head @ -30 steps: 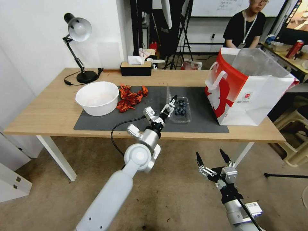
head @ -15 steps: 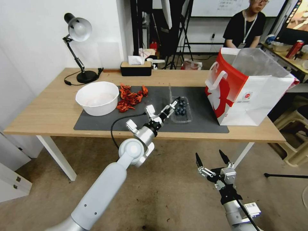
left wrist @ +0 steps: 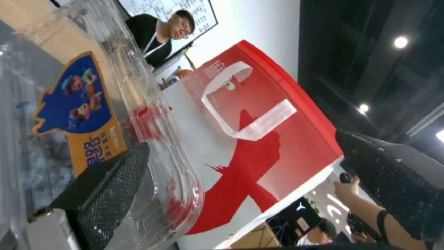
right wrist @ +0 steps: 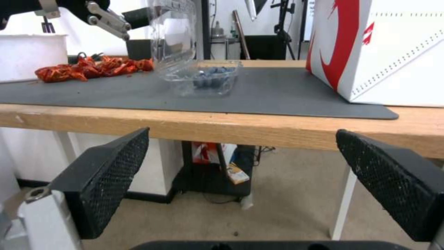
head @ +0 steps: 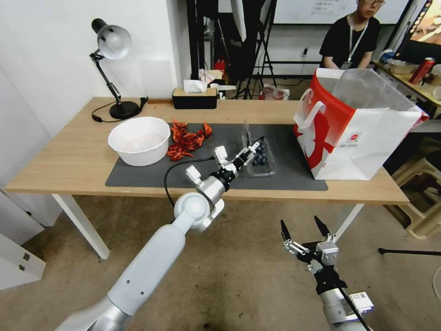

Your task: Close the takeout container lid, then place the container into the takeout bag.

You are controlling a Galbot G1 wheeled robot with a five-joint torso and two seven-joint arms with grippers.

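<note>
The takeout container (head: 262,162) sits on the grey mat (head: 151,177), its berry half (right wrist: 210,77) full of dark blueberries. Hinged to it, the clear lid (right wrist: 174,33) stands nearly upright and carries a blue and yellow sticker (left wrist: 77,109). My left gripper (head: 256,145) is open at the lid's outer face, and one finger (left wrist: 111,187) lies against the plastic. The takeout bag (head: 356,126) stands open just right of the container, red and white with white handles. My right gripper (head: 301,226) hangs open just in front of the table's front edge.
A large white bowl (head: 139,140) and a pile of red shells (head: 186,138) occupy the mat's left part. A desk lamp (head: 112,69) and a tissue box (head: 195,97) stand at the back. The wooden table edge (right wrist: 259,128) runs in front of the right gripper.
My left gripper has moved to the right against the lid, and the lid still stands nearly upright. The right arm has barely moved.
</note>
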